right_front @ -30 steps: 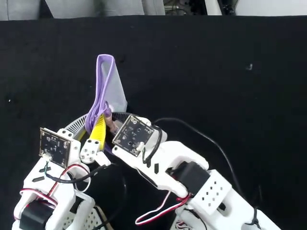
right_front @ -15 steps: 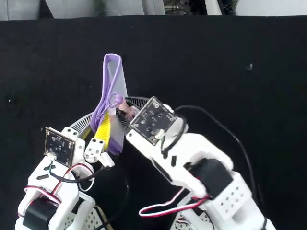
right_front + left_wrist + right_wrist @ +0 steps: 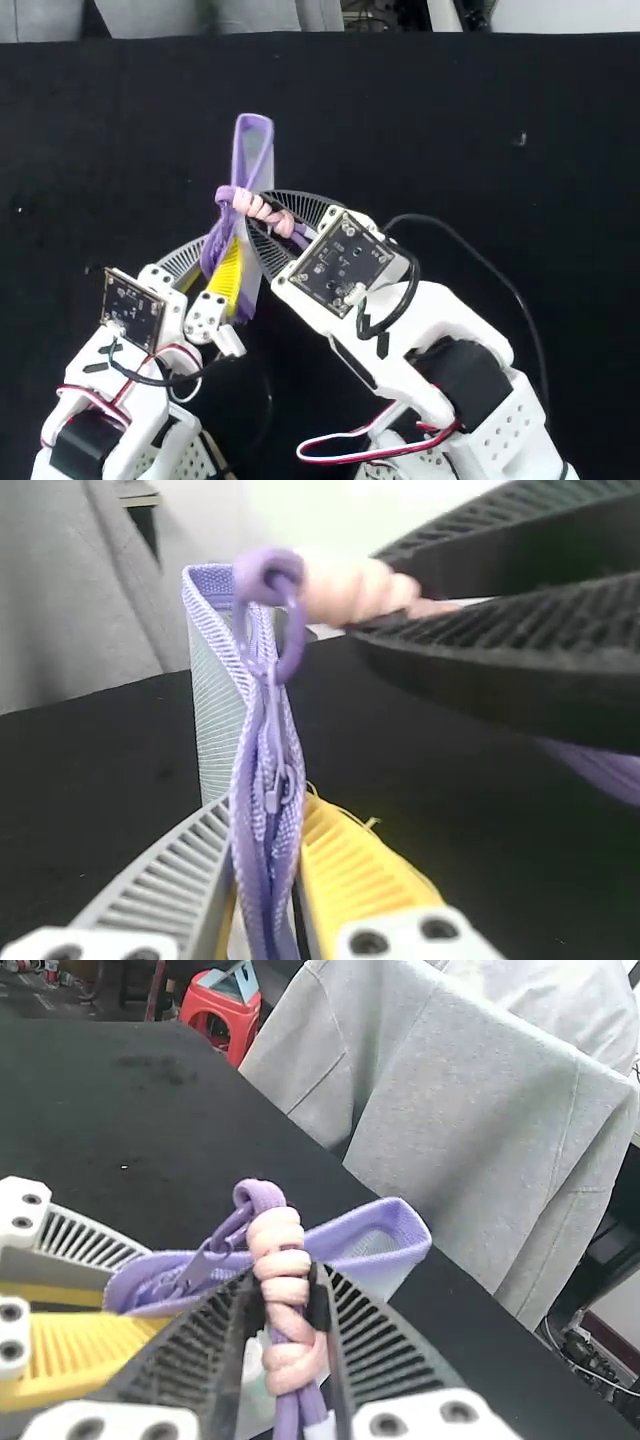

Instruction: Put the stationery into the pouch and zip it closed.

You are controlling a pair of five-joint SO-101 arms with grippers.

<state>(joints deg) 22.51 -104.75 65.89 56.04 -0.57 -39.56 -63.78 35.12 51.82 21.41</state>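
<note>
Purple and mesh-sided, the pouch (image 3: 253, 155) was held on edge between two robot arms, left of the middle of the black bench (image 3: 500, 120), its free end pointing toward the far edge. The left pincer (image 3: 220, 250), one finger yellow and the other grey, was clenched on the pouch's near end, with the zip edge rising from between the two fingers. The right pincer (image 3: 285, 1280), its black ribbed fingers drawn together, was grasping a knotted pink cord (image 3: 280, 1260) just beside the pouch's upper edge. The cord passed through a purple ring (image 3: 285, 620) at that edge. From the ring a long pull ran down to the zip slider (image 3: 272, 790), which sat on the zip edge between the ring and the left pincer's fingers. Whether the zip was fully shut could not be told. The two pincers stood close together, the right one slightly farther from the near edge than the left. Grey cloth (image 3: 450, 1110) hung beyond the far edge of the bench.
</note>
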